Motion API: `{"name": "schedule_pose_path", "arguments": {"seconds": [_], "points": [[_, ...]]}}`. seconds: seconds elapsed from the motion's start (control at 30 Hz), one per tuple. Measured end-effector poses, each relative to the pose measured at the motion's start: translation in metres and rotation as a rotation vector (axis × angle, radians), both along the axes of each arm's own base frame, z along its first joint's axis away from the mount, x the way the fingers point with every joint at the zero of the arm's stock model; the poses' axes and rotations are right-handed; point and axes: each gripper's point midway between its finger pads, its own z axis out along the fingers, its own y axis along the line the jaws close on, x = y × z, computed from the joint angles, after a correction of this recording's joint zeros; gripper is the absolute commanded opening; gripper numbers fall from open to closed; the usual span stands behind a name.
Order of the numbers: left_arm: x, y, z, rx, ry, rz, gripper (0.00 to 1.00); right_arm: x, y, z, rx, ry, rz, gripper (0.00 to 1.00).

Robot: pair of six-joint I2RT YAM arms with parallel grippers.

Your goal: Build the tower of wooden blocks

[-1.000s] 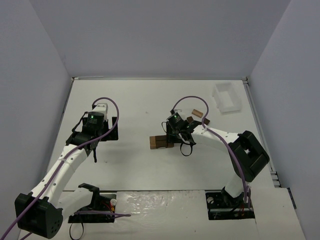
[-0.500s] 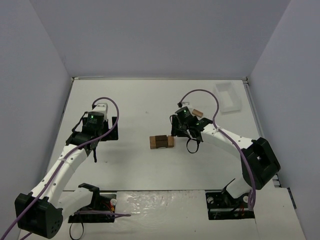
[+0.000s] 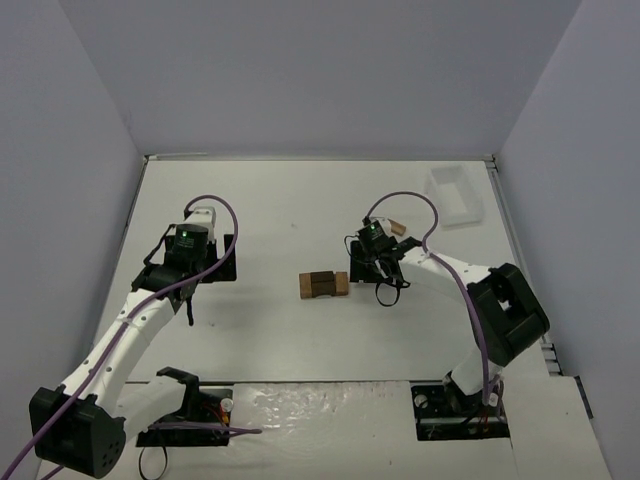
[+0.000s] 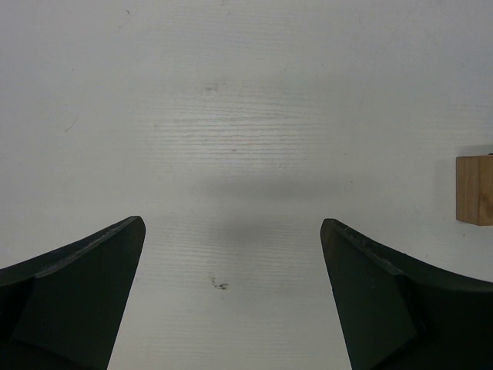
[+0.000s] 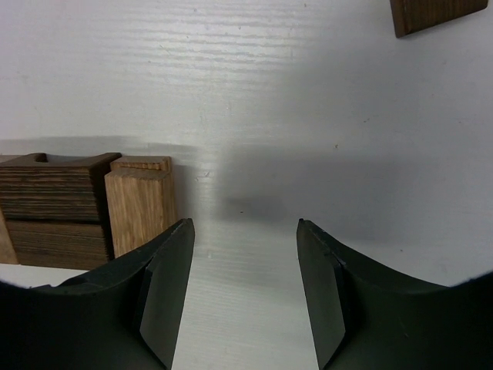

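- The wood block tower [image 3: 323,284] lies near the middle of the desk [image 3: 270,210], low and only partly built.
- In the right wrist view, two dark layers of the tower [image 5: 73,208] are seen stacked, with a tan piece touching them on the side nearest the gripper.
- The right gripper [image 3: 378,264] is placed near the tower's 3 o'clock side; its fingers [image 5: 173,270] are spread apart and nothing is held between them.
- The left gripper [image 3: 188,295] is found well apart at the tower's 9 o'clock, also spread and empty in its own view [image 4: 231,231].
- A loose tan block [image 3: 397,227] is seen at the right gripper's 1 o'clock, and a dark block [image 5: 435,14] at the top of the wrist view.
- The blocks are judged light, stiff and smooth, so sliding on the desk is likely.
- A block is best taken across its two long flat faces, near mid-length.
- The stacked pieces are probably unglued and easily nudged.
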Motion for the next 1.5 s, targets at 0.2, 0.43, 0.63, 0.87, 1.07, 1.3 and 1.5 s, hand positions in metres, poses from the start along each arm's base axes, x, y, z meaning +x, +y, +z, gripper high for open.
{"name": "schedule_pose_path", "arguments": {"seconds": [0.2, 0.43, 0.63, 0.87, 1.07, 1.3, 1.5], "points": [[0.000, 0.000, 0.000, 0.000, 0.000, 0.000, 0.97, -0.004, -0.001, -0.016, -0.024, 0.042, 0.008, 0.53], [0.000, 0.000, 0.000, 0.001, 0.000, -0.001, 0.97, 0.006, 0.005, -0.012, -0.019, 0.029, 0.018, 0.53], [0.000, 0.000, 0.000, 0.004, 0.000, -0.003, 0.97, 0.010, 0.011, -0.006, -0.001, 0.017, 0.028, 0.53], [0.000, 0.001, 0.000, 0.008, 0.000, -0.008, 0.97, 0.012, 0.015, -0.004, 0.010, 0.014, 0.034, 0.53], [0.000, 0.001, 0.000, 0.010, 0.000, -0.009, 0.97, 0.011, 0.015, -0.003, 0.013, 0.015, 0.036, 0.53], [0.000, 0.001, 0.000, 0.011, 0.000, -0.009, 0.97, 0.011, 0.014, -0.004, 0.012, 0.014, 0.034, 0.53], [0.000, 0.001, 0.000, 0.011, 0.000, -0.009, 0.97, -0.003, 0.006, -0.010, 0.002, 0.035, 0.028, 0.53]]}}
